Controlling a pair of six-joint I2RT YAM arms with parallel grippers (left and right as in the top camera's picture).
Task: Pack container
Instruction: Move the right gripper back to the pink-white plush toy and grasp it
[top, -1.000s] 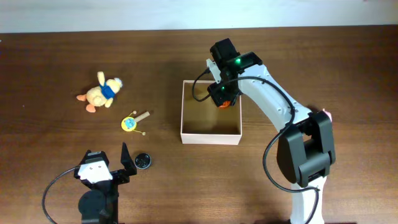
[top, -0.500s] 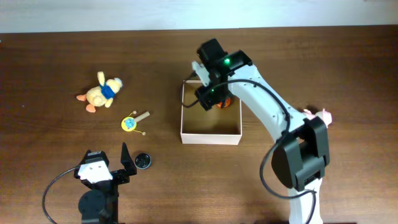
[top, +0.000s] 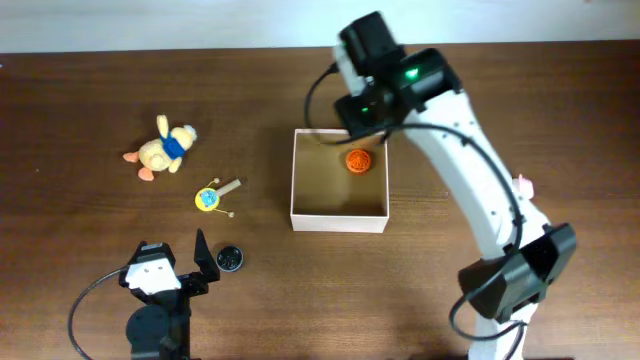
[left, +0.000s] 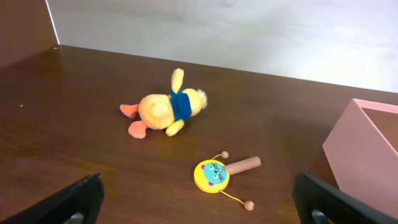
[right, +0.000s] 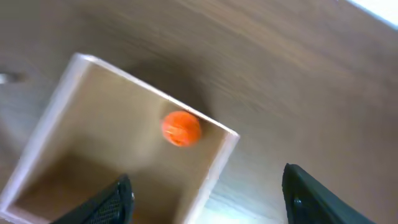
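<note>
Here the right end effector (right: 208, 202) hangs spread and empty above the container (top: 338, 218), which sits mid-table (top: 100, 80) with an orange ball (top: 358, 160) in its far right corner. The left end effector (left: 199, 208), jaws wide apart and holding nothing, sits low, facing a plush duck (left: 163, 111) and a yellow rattle drum (left: 211, 175).

text, numbers, brands: none that I can read in any of my views.
container (top: 338, 222): I read nothing on its pale walls, seen from above or from my left wrist.
yellow drum toy (left: 210, 175): it carries only a printed blue cat face, no letters; it lies on the bench's left half, between the container and the left edge.
right arm housing (top: 408, 75): two green lights glow on it; it stands over the bench's far edge, and I make out no marking beside the lights.
</note>
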